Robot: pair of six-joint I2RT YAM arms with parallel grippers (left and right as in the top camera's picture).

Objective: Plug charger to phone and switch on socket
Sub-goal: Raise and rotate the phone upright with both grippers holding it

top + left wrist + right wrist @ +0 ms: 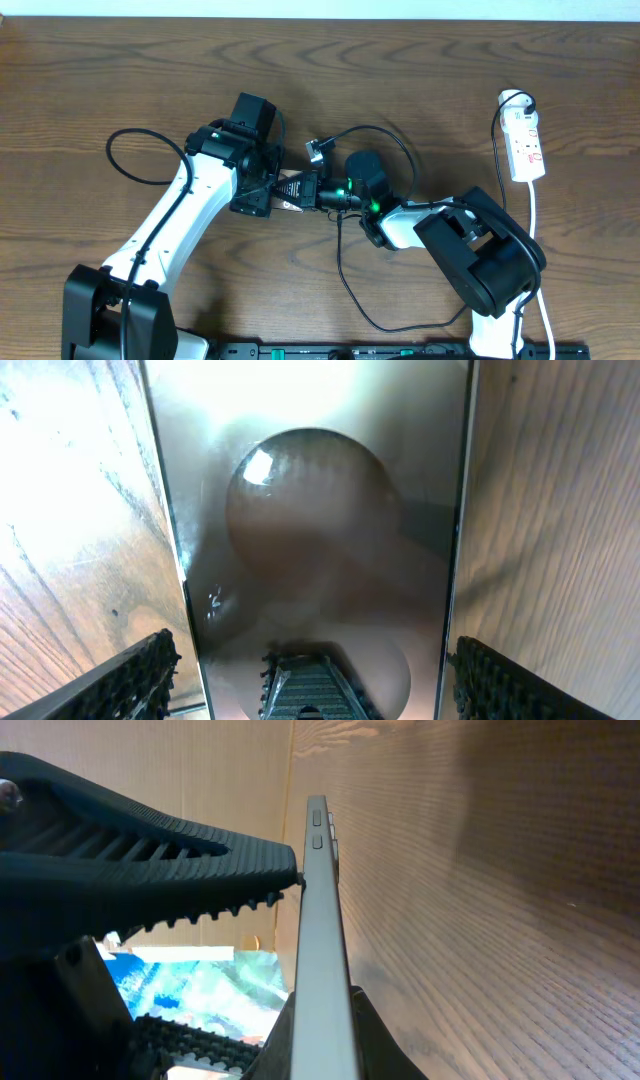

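Evidently we hold the phone (pixel 310 510) flat in the closed jaws of the right gripper (pixel 335 195) to steady it for plugging, while the left gripper (pixel 263 192) straddles it, jaws open.

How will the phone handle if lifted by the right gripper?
Likely slippery: the phone face is glossy with glare. Probably stiff: its thin edge runs straight. It may pivot, since the right gripper pinches only one end.
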